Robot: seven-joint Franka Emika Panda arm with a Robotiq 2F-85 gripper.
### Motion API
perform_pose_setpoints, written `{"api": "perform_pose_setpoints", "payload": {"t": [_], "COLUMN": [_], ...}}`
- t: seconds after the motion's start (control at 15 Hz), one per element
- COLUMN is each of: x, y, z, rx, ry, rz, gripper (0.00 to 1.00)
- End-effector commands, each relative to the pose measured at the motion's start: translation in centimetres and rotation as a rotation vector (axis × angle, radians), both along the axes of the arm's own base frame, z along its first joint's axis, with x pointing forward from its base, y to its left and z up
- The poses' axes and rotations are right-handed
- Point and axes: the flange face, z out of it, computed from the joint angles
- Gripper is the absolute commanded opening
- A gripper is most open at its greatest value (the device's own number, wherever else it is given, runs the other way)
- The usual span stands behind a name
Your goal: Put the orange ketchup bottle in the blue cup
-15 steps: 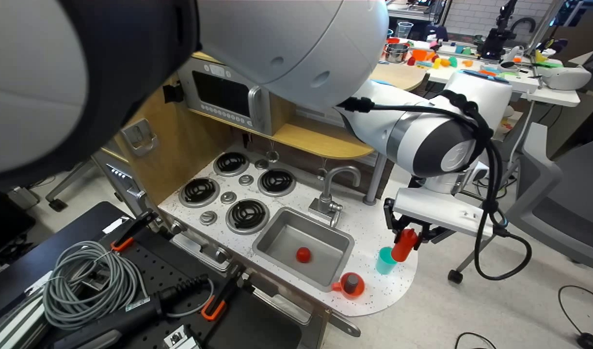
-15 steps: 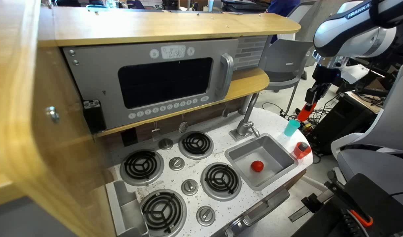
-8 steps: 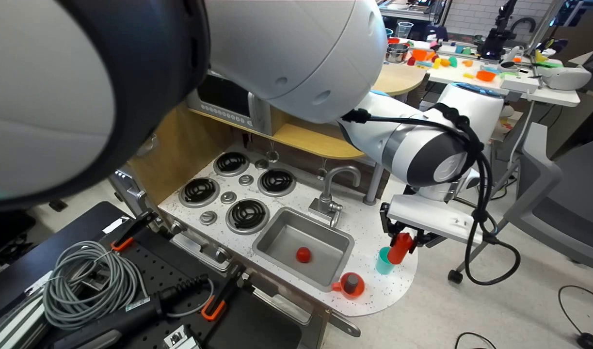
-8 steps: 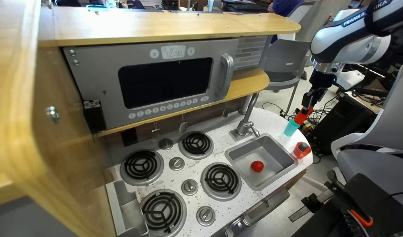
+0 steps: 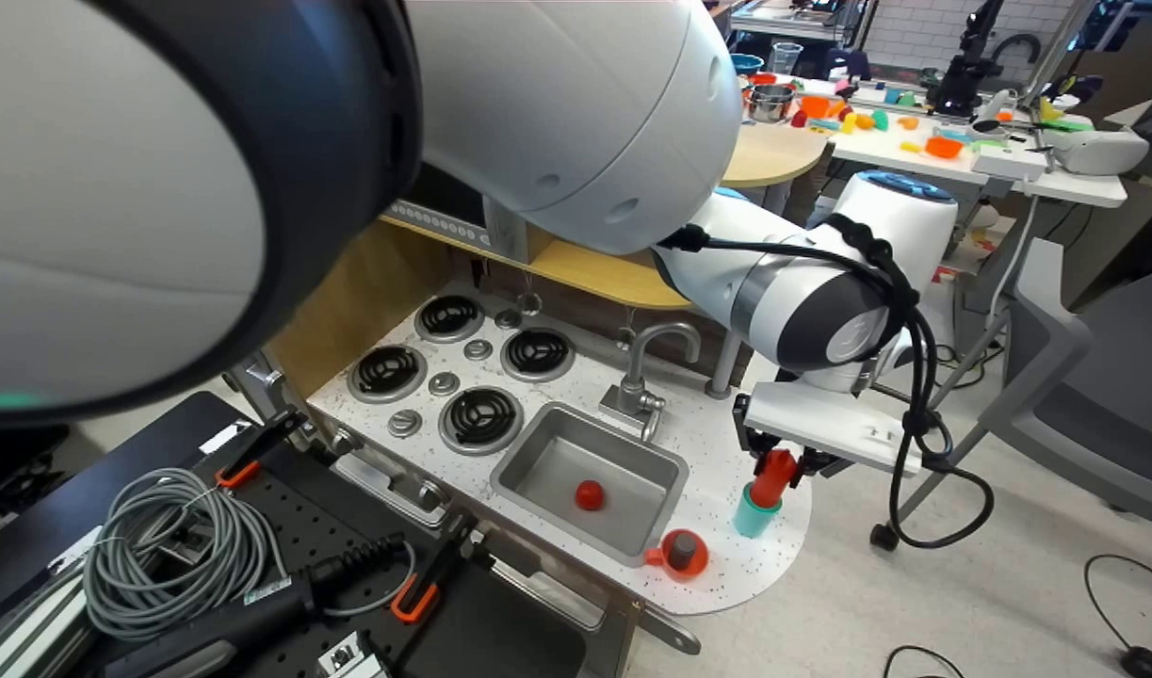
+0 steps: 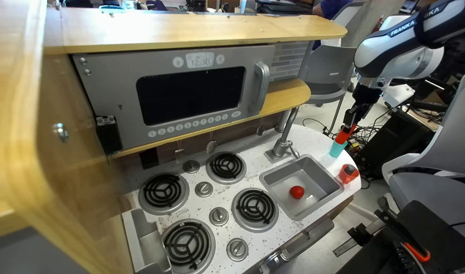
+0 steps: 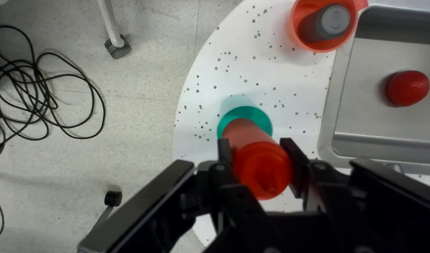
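Orange bottle (image 7: pixel 257 158) reads as a light, stiff plastic toy: smooth, so maybe a little slippery, not fragile, should take a firm squeeze (judging by looks only). Best hold is the upper body, across the sides, leaving the base free to go into the blue cup (image 5: pixel 754 521). That's about where it's held: jaws are clamped on the bottle's upper part, one finger each side, top end toward the camera in the wrist view, body running down and away below them. Bottle tilts in both exterior views, base at the cup's mouth; looks just inside the rim, but how deep I can't tell. Cup stands on the white table (image 7: pixel 243 66), jaws above its rim. Step in hand is likely the insertion, release not yet made. Next: let go. Risk: slanted base could push the rim and tip the cup.
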Motion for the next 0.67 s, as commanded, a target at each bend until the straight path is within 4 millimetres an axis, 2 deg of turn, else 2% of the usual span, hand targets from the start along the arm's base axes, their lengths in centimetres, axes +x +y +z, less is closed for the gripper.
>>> {"api": "perform_pose_setpoints", "payload": {"t": [0.0, 0.07, 0.13, 0.2, 0.53, 0.6], "x": [0.5, 0.5, 0.5, 0.4, -0.1, -0.3], "y": [0.0, 0.0, 0.1, 0.0, -0.5, -0.7], "z": [-0.2, -0.2, -0.1, 0.0, 0.8, 1.2], "rx": [-0.005, -0.002, 0.001, 0.001, -0.001, 0.002], "ry": [-0.018, -0.019, -0.015, -0.016, -0.025, -0.029], "rz": [-0.009, -0.01, -0.013, -0.018, -0.032, -0.033], "gripper": [0.14, 0.14, 0.44, 0.65, 1.0, 1.0]}}
